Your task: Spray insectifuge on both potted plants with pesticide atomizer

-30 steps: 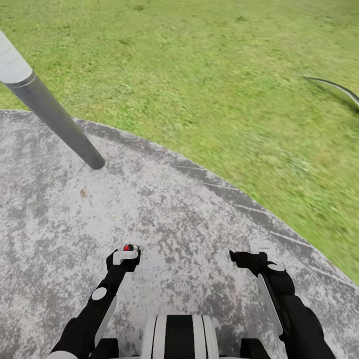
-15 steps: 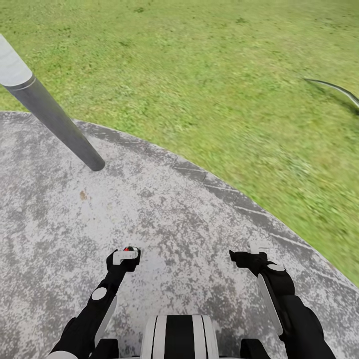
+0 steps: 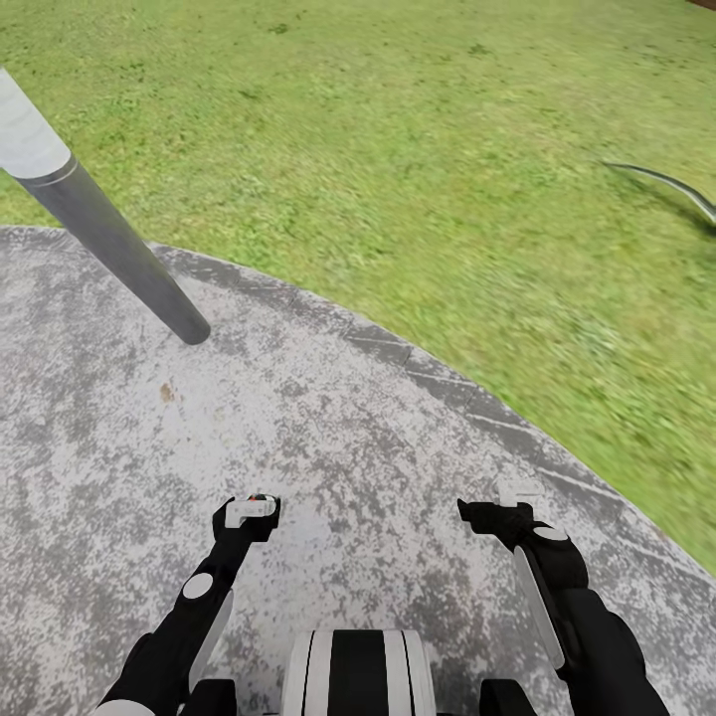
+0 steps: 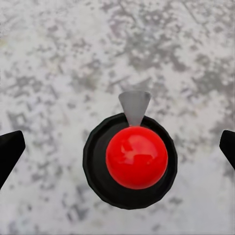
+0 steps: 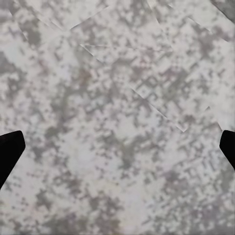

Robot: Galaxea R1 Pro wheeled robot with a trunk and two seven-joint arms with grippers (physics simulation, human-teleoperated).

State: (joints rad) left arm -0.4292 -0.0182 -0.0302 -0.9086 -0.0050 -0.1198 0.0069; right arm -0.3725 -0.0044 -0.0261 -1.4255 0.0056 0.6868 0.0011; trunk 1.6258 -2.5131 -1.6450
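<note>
I am over the round grey paved patio [image 3: 328, 428] of the garden, with green lawn [image 3: 398, 149] beyond its edge. The potted plants are out of view. My left gripper [image 3: 249, 510] hangs low and open, its dark fingertips [image 4: 10, 152] wide apart. Straight below it on the paving sits the pesticide atomizer, small, black and round, with a red dome [image 4: 136, 156] and a grey cone tip; a sliver of the red dome [image 3: 261, 495] peeks past the gripper. My right gripper [image 3: 514, 494] is open over bare paving [image 5: 117, 122], holding nothing.
A slanting grey pole [image 3: 119, 254] with a white upper part stands on the patio at the left, near the lawn edge. A thin dark curved strip [image 3: 666, 182] lies on the grass at the far right. Open lawn stretches ahead.
The whole view has slid down a little, so the camera has moved. More of the red dome is hidden behind the left gripper. Both arms keep their pose.
</note>
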